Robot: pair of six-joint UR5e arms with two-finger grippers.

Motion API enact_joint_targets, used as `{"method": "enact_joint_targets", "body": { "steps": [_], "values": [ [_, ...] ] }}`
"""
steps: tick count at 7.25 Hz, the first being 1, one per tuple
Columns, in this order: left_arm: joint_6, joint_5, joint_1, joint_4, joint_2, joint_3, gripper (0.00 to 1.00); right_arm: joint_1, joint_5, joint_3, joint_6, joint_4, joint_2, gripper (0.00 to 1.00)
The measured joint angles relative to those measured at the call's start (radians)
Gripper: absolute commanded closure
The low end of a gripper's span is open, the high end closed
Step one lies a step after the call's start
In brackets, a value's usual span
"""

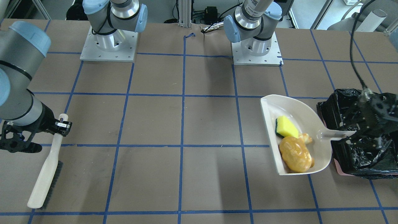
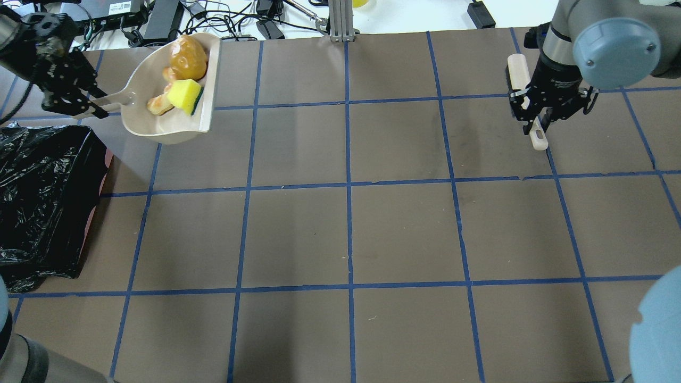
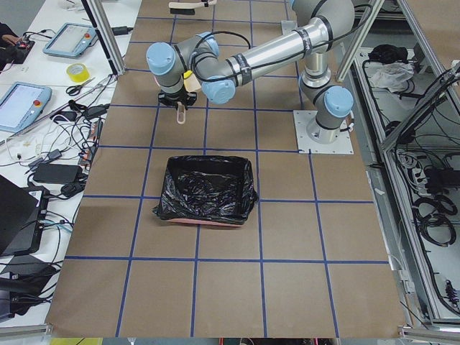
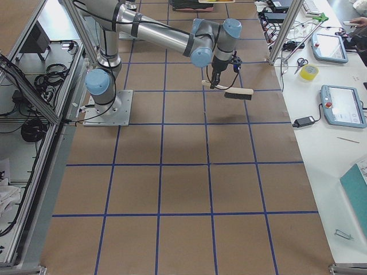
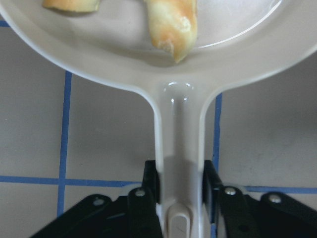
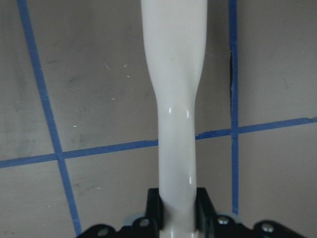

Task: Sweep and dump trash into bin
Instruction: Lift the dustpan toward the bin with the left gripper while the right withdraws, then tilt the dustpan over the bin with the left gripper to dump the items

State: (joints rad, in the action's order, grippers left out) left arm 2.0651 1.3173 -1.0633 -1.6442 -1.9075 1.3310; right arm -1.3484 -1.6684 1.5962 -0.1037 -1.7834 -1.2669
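My left gripper (image 1: 348, 135) is shut on the handle of a beige dustpan (image 1: 311, 112) and holds it off the table beside the bin (image 1: 363, 155), a box lined with a black bag. In the pan lie the golden-brown potato-shaped lump (image 1: 295, 154), the yellow wedge (image 1: 286, 127) and the tan croissant (image 1: 305, 138). In the overhead view the pan (image 2: 154, 125) is just beyond the bin (image 2: 42, 197). The left wrist view shows the pan's handle (image 5: 181, 163) between the jaws. My right gripper (image 1: 63, 126) is shut on the handle of a white brush (image 1: 46, 174).
The brown table is marked with a blue tape grid (image 2: 348, 183). The two arm bases (image 1: 108, 43) stand at the robot's edge. Cables and devices (image 2: 159, 16) lie past the far edge. An aluminium post (image 2: 340, 21) stands at the far middle.
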Motion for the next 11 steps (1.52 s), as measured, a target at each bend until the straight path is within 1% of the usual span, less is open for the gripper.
{"method": "enact_joint_targets", "body": {
  "steps": [1, 3, 5, 6, 8, 11],
  "values": [
    [0.081, 0.008, 0.071, -0.048, 0.007, -0.03, 1.0, 0.033, 0.004, 0.025, -0.029, -0.033, 0.002, 1.0],
    [0.233, 0.036, 0.224, -0.104, -0.009, -0.095, 1.0, 0.053, 0.011, 0.082, -0.049, -0.112, 0.008, 1.0],
    [0.294, 0.114, 0.319, -0.09, -0.022, -0.148, 1.0, 0.055, 0.016, 0.106, -0.083, -0.144, 0.014, 1.0],
    [0.3, 0.17, 0.343, -0.051, -0.023, -0.166, 1.0, 0.057, 0.016, 0.108, -0.126, -0.165, 0.022, 1.0],
    [0.292, 0.282, 0.368, 0.08, -0.024, -0.17, 1.0, 0.074, 0.017, 0.109, -0.182, -0.199, 0.039, 1.0],
    [0.286, 0.45, 0.369, 0.253, -0.026, -0.156, 1.0, 0.085, 0.017, 0.11, -0.186, -0.213, 0.058, 1.0]
  ]
}}
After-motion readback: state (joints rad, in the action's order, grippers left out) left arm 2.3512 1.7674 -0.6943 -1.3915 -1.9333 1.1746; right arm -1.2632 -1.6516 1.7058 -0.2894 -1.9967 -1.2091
